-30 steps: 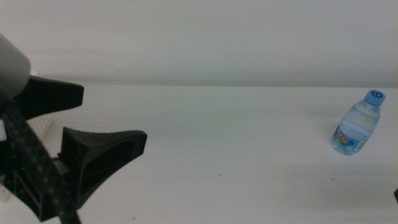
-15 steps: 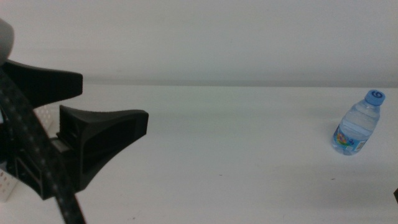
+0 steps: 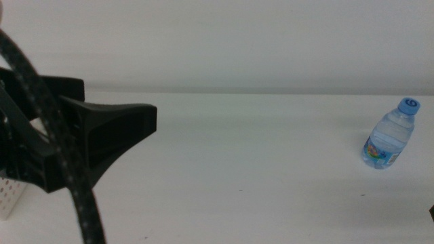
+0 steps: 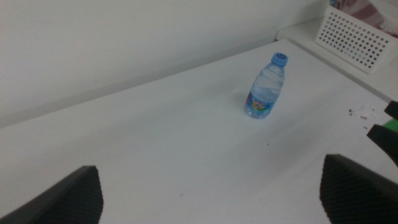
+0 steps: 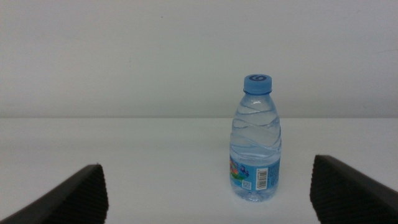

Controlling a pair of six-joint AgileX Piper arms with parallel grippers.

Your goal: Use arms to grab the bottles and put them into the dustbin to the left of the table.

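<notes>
One water bottle [image 3: 390, 136] is left standing upright near the right edge of the tabletop [image 3: 258, 169], well apart from everything else. The left pincer [image 3: 102, 112] hangs over the left edge by the dustbin [image 3: 12, 196], jaws wide and holding nothing. The right pincer [image 5: 205, 186] faces the bottle from close by, jaws wide with the bottle still ahead of them, right of centre and not touched. The step in hand looks like the reach for this last bottle; next the right pincer should advance and close around its body. Nothing blocks the approach.
</notes>
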